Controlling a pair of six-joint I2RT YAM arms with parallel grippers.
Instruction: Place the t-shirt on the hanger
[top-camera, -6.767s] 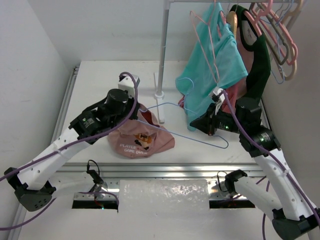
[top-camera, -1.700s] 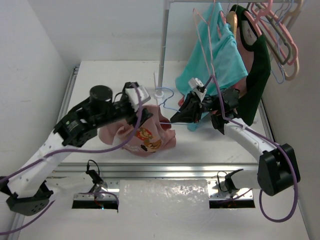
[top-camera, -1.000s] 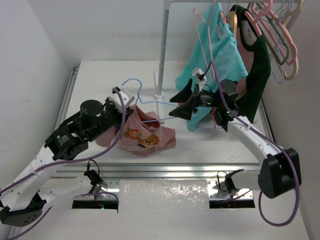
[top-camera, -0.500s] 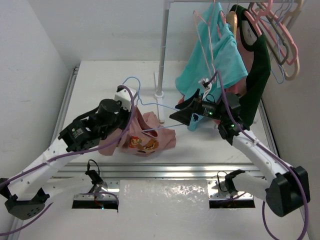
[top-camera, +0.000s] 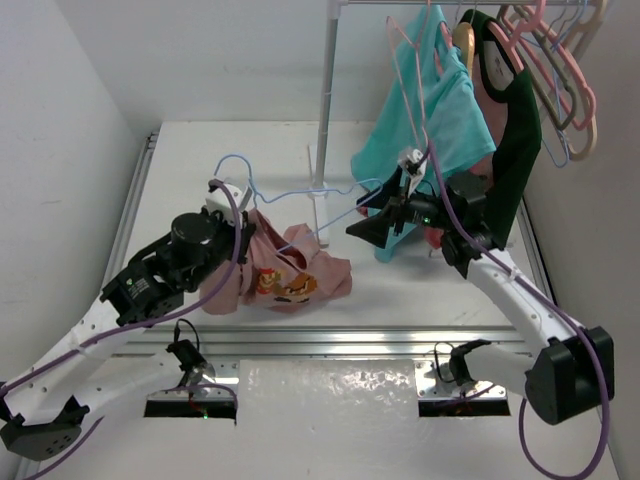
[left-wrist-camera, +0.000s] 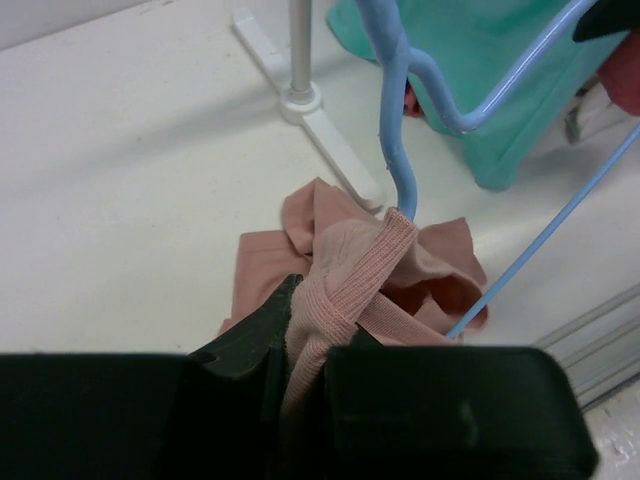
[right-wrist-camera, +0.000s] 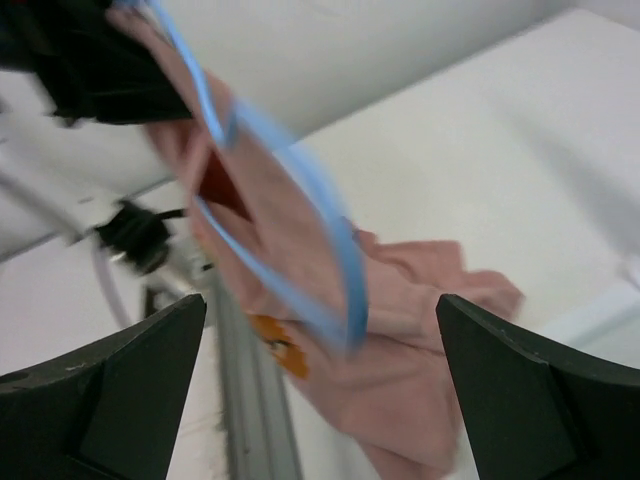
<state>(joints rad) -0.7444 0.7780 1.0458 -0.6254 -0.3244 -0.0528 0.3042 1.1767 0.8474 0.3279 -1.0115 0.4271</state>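
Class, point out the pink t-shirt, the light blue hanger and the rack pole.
pink t-shirt (top-camera: 285, 285): top view, cartoon print.
light blue hanger (left-wrist-camera: 391, 110): left wrist view, neck below hook.
rack pole (top-camera: 327, 100): top view, mid-shaft.

The hanger (top-camera: 290, 195) is off the table's right half and raised, its hook further left than a moment ago. It pokes through the collar of the t-shirt (top-camera: 300, 280), no longer a flat heap. The left gripper (top-camera: 240, 215), pinching that collar, has drawn left. The right gripper (top-camera: 368, 215), earlier clamping the wire, stands spread wide.
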